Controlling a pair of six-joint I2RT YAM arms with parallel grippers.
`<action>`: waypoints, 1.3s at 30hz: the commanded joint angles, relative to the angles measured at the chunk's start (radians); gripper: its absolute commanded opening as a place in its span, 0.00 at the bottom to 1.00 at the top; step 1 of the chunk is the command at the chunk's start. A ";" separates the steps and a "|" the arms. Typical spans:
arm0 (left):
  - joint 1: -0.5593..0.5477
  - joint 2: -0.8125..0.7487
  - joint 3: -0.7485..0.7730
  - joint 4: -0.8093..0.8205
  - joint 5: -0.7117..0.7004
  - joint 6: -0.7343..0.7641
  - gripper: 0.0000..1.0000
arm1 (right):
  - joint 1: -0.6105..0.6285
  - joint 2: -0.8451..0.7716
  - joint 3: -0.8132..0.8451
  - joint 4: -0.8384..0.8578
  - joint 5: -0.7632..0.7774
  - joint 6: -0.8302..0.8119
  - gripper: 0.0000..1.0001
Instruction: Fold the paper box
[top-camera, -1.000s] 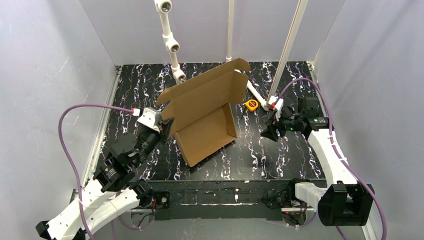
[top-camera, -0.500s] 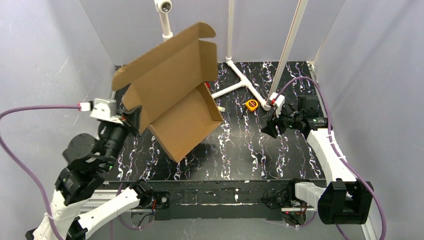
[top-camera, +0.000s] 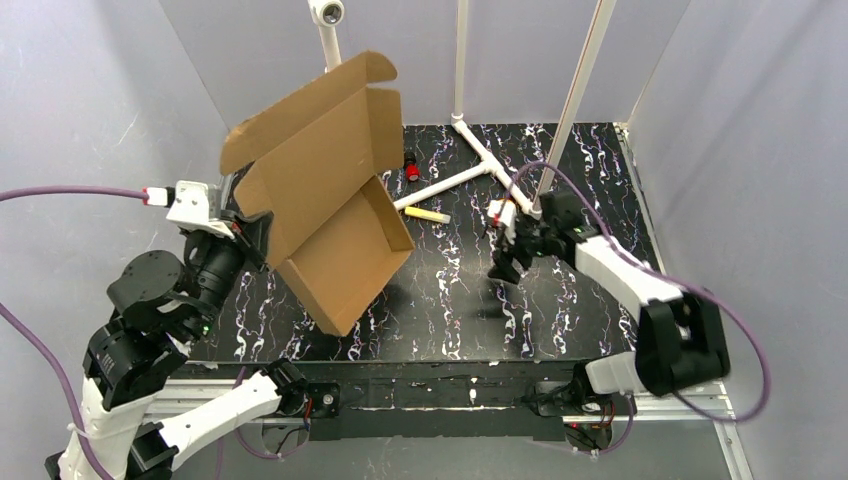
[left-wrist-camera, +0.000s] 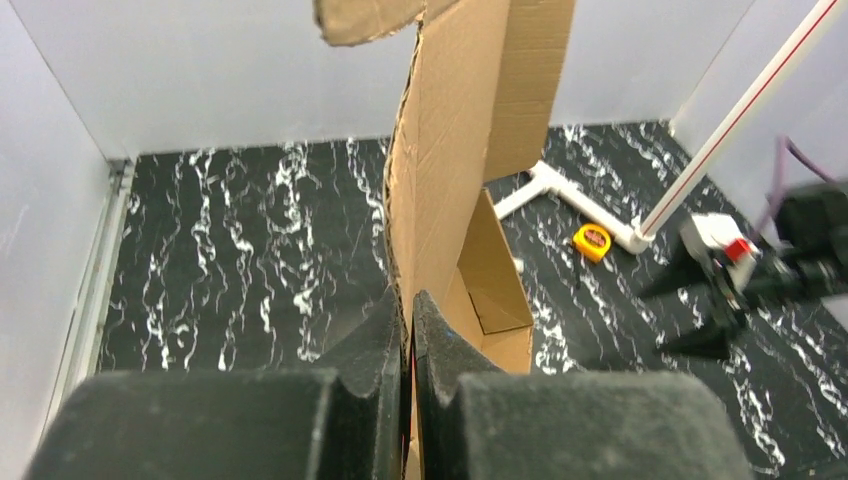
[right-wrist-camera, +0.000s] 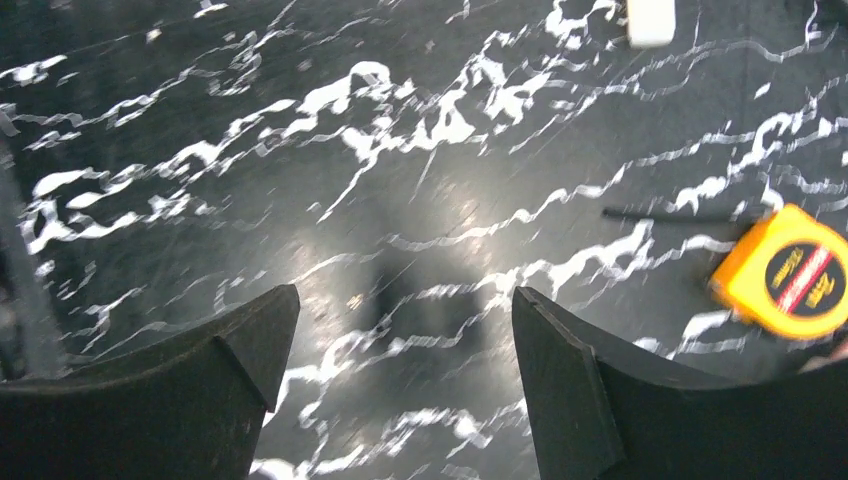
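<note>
Paper box (top-camera: 320, 190) above black white-veined tabletop (top-camera: 560, 300), pale grey walls (top-camera: 100, 90)

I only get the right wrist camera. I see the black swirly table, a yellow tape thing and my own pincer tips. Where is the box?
Observer: The paper box is over on the left side of the table, tipped up at a slant with its lid open.
Operator: Is something holding it like that?
Observer: Yes, the left pincer is shut on one edge of the cardboard.
</note>
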 joint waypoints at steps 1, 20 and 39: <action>0.002 -0.034 -0.033 -0.116 -0.019 -0.111 0.00 | 0.128 0.255 0.232 0.109 0.107 -0.038 0.87; 0.001 -0.299 -0.367 -0.236 -0.139 -0.413 0.00 | 0.279 0.874 0.776 0.199 0.308 0.239 0.70; 0.001 -0.525 -0.690 -0.207 -0.082 -0.476 0.00 | 0.245 0.635 0.569 0.184 0.366 0.274 0.01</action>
